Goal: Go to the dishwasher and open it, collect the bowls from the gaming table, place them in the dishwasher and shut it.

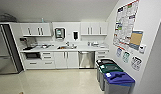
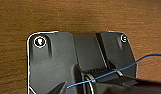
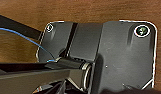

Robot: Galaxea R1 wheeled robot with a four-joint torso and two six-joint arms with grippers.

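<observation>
We see the dishwasher (image 1: 86, 59) shut, far right under the counter (image 1: 78, 48). Bins (image 1: 113, 75) stand near right. Gripper states: we cannot tell.

I'm seeing the dishwasher (image 1: 86, 59) straight ahead, steel front shut, tucked under the surface among white cabinets.

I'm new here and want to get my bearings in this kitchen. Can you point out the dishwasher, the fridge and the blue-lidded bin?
dishwasher (image 1: 86, 59): head view, middle of its steel front.
fridge (image 1: 3, 50): head view, its steel door at the far left.
blue-lidded bin (image 1: 118, 78): head view, on its blue lid.
</observation>
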